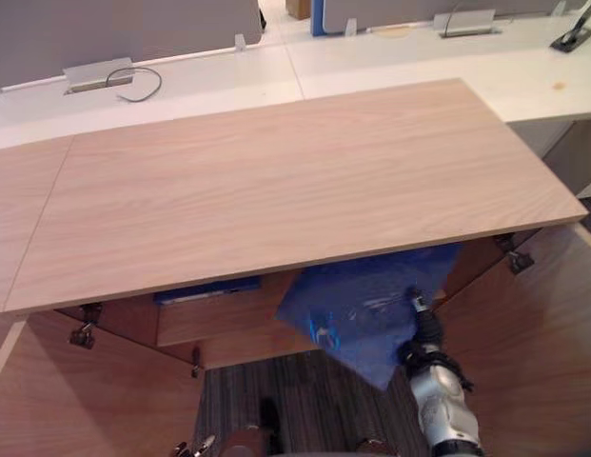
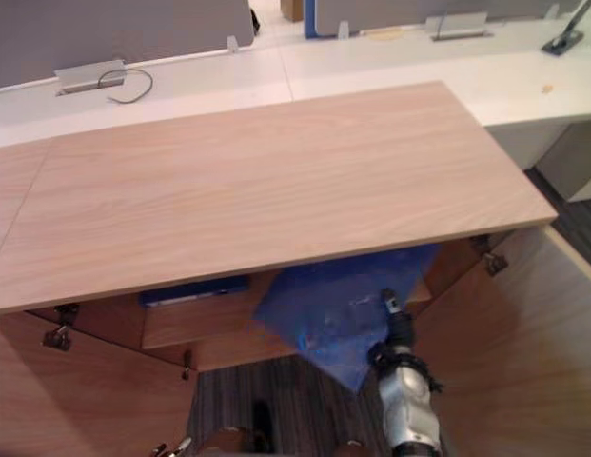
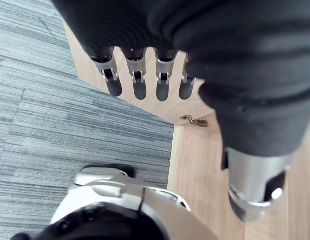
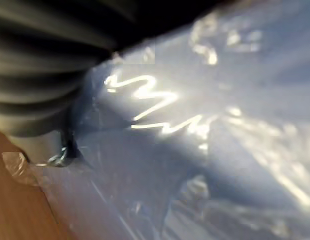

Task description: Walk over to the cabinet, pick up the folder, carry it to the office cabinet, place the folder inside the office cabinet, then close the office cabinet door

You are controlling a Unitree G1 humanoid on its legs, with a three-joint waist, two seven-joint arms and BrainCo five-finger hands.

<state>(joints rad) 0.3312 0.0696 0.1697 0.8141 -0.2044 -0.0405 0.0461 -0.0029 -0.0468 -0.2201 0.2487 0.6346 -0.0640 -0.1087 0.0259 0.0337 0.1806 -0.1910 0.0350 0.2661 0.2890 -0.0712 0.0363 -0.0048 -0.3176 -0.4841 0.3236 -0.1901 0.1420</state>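
Note:
The blue plastic folder (image 1: 357, 303) hangs tilted at the open front of the wooden office cabinet (image 1: 276, 190), its far edge tucked under the cabinet top. My right hand (image 1: 421, 328) comes up from the lower right and is shut on the folder's near right corner, thumb on top. The right wrist view has the glossy blue folder (image 4: 194, 150) pressed right against the hand's cover. My left hand (image 3: 194, 45) hangs low by the left cabinet door (image 3: 199, 165), its fingers (image 3: 137, 75) straight and holding nothing.
Both cabinet doors stand open, the left door (image 1: 86, 400) and the right door (image 1: 533, 343), with grey carpet (image 1: 295, 400) between them. A second blue item (image 1: 207, 288) lies on the inner shelf. A white desk (image 1: 390, 57) with a loose cable (image 1: 138, 86) runs behind the cabinet.

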